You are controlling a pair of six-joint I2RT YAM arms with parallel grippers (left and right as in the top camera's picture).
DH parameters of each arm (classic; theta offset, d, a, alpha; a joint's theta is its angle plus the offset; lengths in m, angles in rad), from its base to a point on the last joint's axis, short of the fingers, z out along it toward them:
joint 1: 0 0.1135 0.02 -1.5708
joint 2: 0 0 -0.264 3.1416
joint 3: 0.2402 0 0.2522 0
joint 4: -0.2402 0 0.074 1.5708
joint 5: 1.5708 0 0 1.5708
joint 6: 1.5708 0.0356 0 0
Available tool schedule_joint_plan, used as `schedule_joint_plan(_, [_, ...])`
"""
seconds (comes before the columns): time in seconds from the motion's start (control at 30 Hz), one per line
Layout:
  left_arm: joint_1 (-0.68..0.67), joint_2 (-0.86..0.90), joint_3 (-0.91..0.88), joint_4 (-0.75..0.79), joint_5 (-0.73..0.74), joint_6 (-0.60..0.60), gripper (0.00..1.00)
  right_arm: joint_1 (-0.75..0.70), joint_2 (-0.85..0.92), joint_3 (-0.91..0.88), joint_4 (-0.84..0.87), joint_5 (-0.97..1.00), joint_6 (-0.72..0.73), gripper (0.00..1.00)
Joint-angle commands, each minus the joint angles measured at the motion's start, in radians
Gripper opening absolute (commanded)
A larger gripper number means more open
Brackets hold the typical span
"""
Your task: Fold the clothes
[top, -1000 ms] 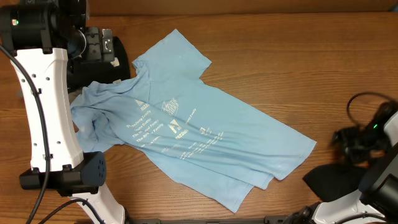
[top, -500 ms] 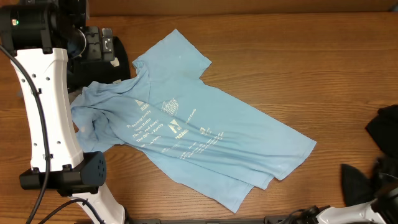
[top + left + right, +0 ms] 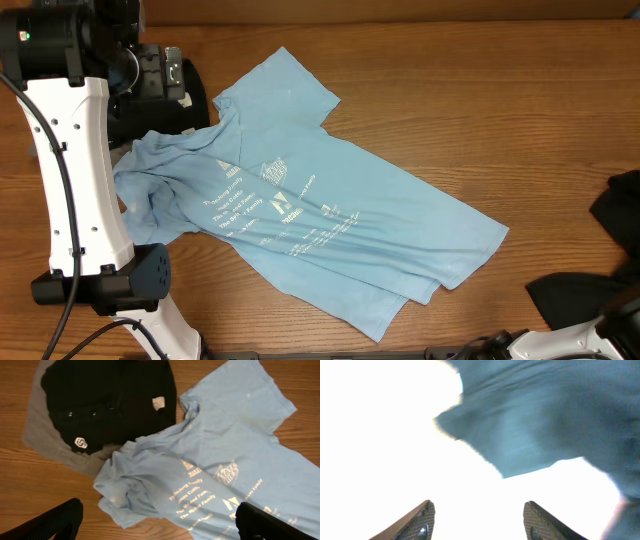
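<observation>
With left gripper (image 3: 161, 523) spread wide and empty over the light blue T-shirt (image 3: 225, 465), its bunched side directly beneath, and right gripper (image 3: 480, 522) half-open, empty, cloth just ahead: lower, pinch outer edges, pull flat before folding.

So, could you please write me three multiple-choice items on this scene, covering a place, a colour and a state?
1. The black shirt lies: A) on a grey shirt; B) at the table's right edge; C) alone on bare wood.
2. The print on the blue shirt is: A) red; B) white; C) black.
3. The left gripper is: A) shut on a sleeve; B) shut on a collar; C) open and empty.
Answers: 1 A, grey cloth shows past its edges; 2 B, pale lettering runs down the chest; 3 C, its fingers stand wide apart above the cloth.
</observation>
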Motion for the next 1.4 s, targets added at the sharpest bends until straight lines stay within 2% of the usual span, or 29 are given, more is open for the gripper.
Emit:
schedule_joint_plan(0.0, [-0.005, -0.006, 0.015, -0.002, 0.078, 0.02, 1.0, 0.145, -0.044, 0.024, -0.046, -0.182, -0.135, 0.68])
schedule_joint_plan(0.07, [-0.005, -0.006, 0.014, -0.001, 0.112, 0.019, 1.0, 0.248, -0.04, 0.013, -0.093, -0.103, -0.135, 0.73])
schedule_joint_plan(0.17, [-0.005, -0.005, 0.014, -0.001, 0.123, 0.019, 1.0, 0.41, -0.016, -0.017, -0.152, 0.137, -0.135, 0.78])
schedule_joint_plan(0.3, [-0.005, -0.005, 0.014, -0.002, 0.123, 0.019, 1.0, 0.574, 0.008, -0.106, -0.15, 0.41, -0.123, 0.78])
schedule_joint_plan(0.5, [-0.006, -0.005, 0.014, -0.002, 0.13, 0.02, 1.0, 0.684, 0.009, -0.332, -0.018, 0.438, -0.134, 0.79])
schedule_joint_plan(0.57, [-0.006, -0.005, 0.014, -0.002, 0.13, 0.02, 1.0, 0.685, 0.009, -0.399, 0.014, 0.363, -0.127, 0.77])
schedule_joint_plan(0.9, [-0.006, -0.005, 0.014, 0.003, 0.129, 0.02, 1.0, 0.687, 0.009, -0.549, 0.037, 0.232, -0.135, 0.71])
schedule_joint_plan(1.0, [-0.006, -0.005, 0.014, 0.01, 0.13, 0.02, 1.0, 0.687, 0.009, -0.599, 0.11, 0.233, -0.134, 0.61])
schedule_joint_plan(1.2, [-0.006, -0.005, 0.014, 0.014, 0.129, 0.02, 1.0, 0.682, 0.008, -0.562, 0.215, 0.232, -0.134, 0.05])
schedule_joint_plan(1.37, [-0.006, -0.005, 0.014, 0.014, 0.129, 0.02, 1.0, 0.647, 0.008, -0.367, 0.256, 0.233, -0.123, 0.04])
